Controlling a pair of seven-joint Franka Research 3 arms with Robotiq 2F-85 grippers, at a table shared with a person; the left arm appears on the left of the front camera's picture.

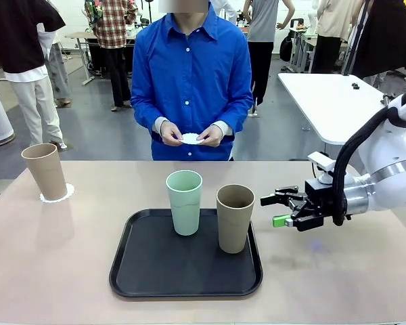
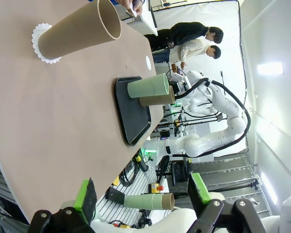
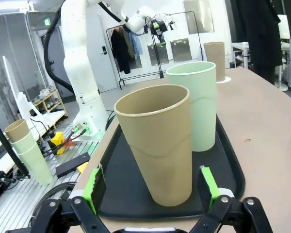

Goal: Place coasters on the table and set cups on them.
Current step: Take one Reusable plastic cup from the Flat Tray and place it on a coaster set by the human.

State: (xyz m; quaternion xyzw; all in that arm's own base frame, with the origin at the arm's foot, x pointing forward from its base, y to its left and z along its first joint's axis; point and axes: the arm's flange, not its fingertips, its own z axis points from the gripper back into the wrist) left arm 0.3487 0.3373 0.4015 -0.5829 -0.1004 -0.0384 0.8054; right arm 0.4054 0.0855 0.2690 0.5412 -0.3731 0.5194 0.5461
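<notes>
A tan cup [image 1: 44,170] stands on a white coaster [image 1: 57,195] at the table's [image 1: 54,264] far left. On the black tray [image 1: 149,271] stand the mint green cup [image 1: 184,202] and a second tan cup [image 1: 235,218]. My right gripper [image 1: 277,210] is open, level with that cup and just right of it; in the right wrist view the tan cup [image 3: 157,145] stands straight ahead of the spread green pads [image 3: 206,187]. The person across the table holds another coaster [image 1: 191,139] in both hands. My left gripper [image 2: 143,194] is open and holds nothing, off the table's left end.
A white rectangular table [image 1: 331,101] stands behind at the right. People stand farther back. Spare stacked cups [image 3: 26,150] sit on a low rack off the table's side. Bare tabletop lies to the left and right of the tray.
</notes>
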